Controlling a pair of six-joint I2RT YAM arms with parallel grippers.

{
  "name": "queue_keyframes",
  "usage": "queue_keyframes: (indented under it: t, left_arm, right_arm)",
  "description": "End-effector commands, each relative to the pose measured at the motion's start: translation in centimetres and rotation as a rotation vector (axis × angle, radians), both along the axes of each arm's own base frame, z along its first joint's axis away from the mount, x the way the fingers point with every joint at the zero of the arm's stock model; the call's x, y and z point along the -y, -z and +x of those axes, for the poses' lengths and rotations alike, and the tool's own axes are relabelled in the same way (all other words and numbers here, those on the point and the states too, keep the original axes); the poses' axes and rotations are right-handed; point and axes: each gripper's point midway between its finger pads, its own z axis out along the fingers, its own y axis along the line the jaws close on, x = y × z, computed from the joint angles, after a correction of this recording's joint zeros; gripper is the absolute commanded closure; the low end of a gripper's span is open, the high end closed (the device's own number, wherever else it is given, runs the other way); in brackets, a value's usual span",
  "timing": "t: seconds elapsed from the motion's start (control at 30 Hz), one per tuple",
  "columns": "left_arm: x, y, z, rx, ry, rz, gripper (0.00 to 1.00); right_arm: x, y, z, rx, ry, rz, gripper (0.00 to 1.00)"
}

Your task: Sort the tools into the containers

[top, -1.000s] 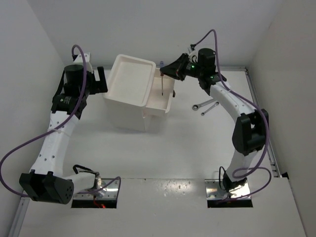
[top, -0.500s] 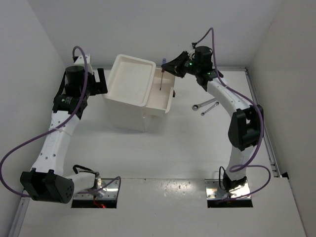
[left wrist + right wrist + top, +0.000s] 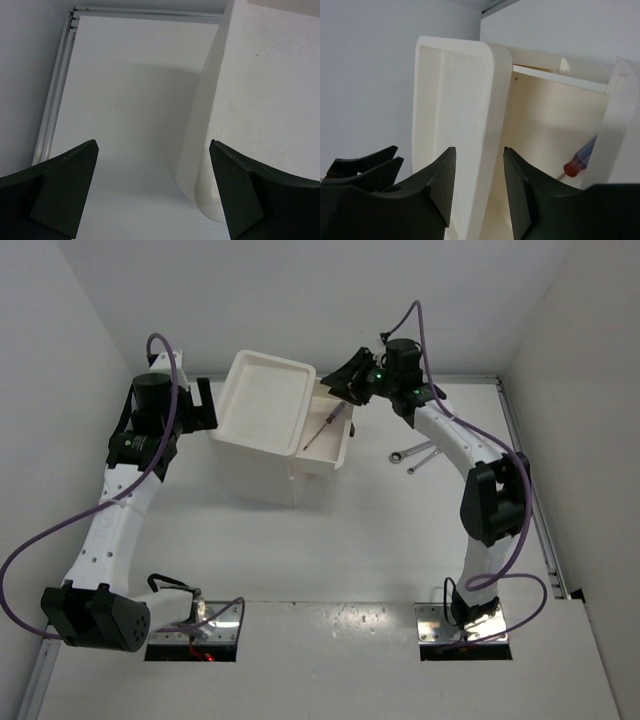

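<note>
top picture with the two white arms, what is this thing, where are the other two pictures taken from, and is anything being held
It is a robot: two white jointed arms bolted to a table, each ending in a two-finger gripper. The top picture comes from a fixed camera above and behind them. The other two come from cameras on the wrists, so the dark shapes at the bottom are each arm's own fingers. On the table stands a white plastic cabinet with one drawer pulled open; a thin screwdriver is in that drawer, and two silver wrenches lie to its right. The left gripper sits beside the cabinet, the right gripper above the drawer. Both are open and hold nothing.
</note>
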Motion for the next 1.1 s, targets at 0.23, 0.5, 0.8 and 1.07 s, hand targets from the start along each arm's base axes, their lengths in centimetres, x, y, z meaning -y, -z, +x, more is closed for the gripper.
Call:
queue_keyframes:
  t: [0.23,0.5,0.8,1.07]
  left_arm:
    - [0.7,-3.6,1.0,0.1,0.064,-0.001,0.0]
    - [3.8,-4.8,3.4,0.061,0.26,0.024,0.0]
    - [4.7,-2.0,6.0,-0.051,0.264,0.029,0.17]
    - [5.1,-0.8,7.3,-0.113,0.298,0.044,0.29]
  right_arm:
    - [5.2,-13.3,-4.2,0.553,-0.017,-0.212,0.55]
    - [9.0,-4.0,-9.1,0.508,-0.229,-0.515,0.46]
    - [9.7,2.4,-9.4,0.341,-0.314,-0.479,0.4]
    - [9.3,2.9,-10.8,0.719,-0.601,-0.451,0.39]
